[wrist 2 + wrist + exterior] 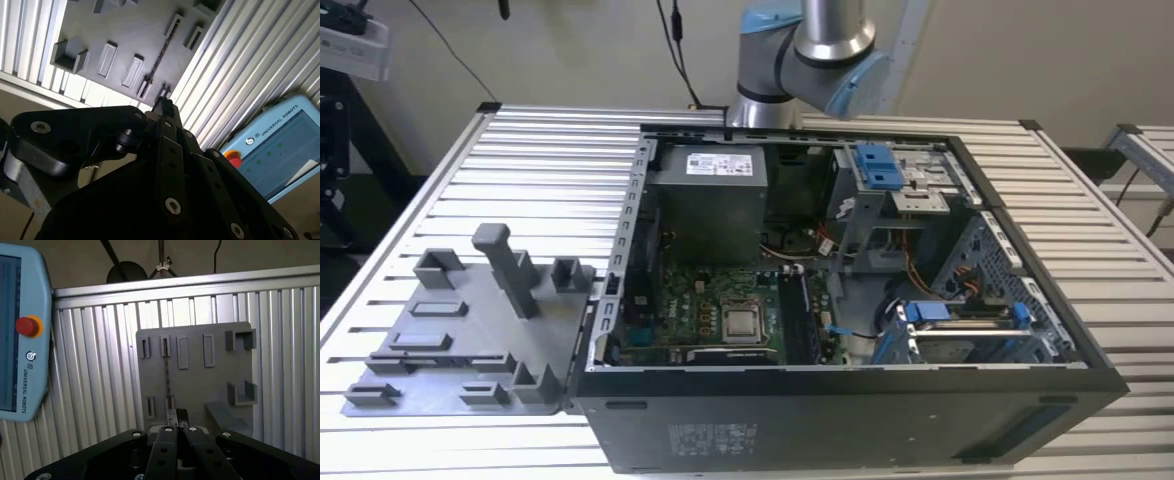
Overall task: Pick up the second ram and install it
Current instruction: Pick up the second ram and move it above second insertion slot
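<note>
In both wrist views the second ram (pixel 167 372) (pixel 157 57) appears edge-on as a thin dark strip standing across two slots of the grey holder plate (pixel 200 385) (pixel 125 30). My gripper (pixel 176 415) (pixel 163 106) hangs well above that plate with its black fingertips (pixel 171 415) pressed together and nothing between them; its tips line up with the near end of the strip. In the exterior view the arm's base and shoulder stand behind the open computer case (pixel 854 400), whose green motherboard (pixel 720 300) lies exposed.
A light blue teach pendant (pixel 20 335) (pixel 270 150) with a red button lies on the slatted metal table (pixel 100 390) beside the plate. The holder plate (pixel 467 330) carries raised blocks and a tall post (pixel 507 265). Blue drive-bay clips (pixel 878 165) sit inside the case.
</note>
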{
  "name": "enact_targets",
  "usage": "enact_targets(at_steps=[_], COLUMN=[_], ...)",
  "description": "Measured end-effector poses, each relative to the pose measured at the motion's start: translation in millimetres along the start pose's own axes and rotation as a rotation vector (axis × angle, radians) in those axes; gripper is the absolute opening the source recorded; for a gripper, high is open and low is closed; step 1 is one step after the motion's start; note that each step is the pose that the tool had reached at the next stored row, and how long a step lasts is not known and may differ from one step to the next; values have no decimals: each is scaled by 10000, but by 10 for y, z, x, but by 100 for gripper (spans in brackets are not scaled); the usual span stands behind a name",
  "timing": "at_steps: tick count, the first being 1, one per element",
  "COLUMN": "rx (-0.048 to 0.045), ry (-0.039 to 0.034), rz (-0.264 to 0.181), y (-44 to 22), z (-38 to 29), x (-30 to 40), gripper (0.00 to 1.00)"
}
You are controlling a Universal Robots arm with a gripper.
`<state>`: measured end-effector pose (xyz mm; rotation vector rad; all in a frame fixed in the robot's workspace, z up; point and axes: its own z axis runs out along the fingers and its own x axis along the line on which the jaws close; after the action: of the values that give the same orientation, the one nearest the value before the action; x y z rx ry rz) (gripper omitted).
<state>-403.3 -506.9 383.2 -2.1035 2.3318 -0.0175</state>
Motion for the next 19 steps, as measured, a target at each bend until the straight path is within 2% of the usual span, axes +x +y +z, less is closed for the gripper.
enact_targets(at_steps=[7, 8, 9, 10, 16, 17, 18, 19], rx=[0, -1, 0, 0, 0, 0, 0, 0], ry=[0, 1, 1, 0, 0, 0, 0, 0], rz=[-10, -12, -12, -14, -22, -24, -25, -26], y=[0, 0, 0, 0, 0, 0, 0, 0], z=[0, 0, 0, 0, 0, 0, 0, 0], x=[0, 0, 0, 0, 0, 0, 0, 0], gripper=[12, 22, 22, 28, 30, 36, 36, 42])
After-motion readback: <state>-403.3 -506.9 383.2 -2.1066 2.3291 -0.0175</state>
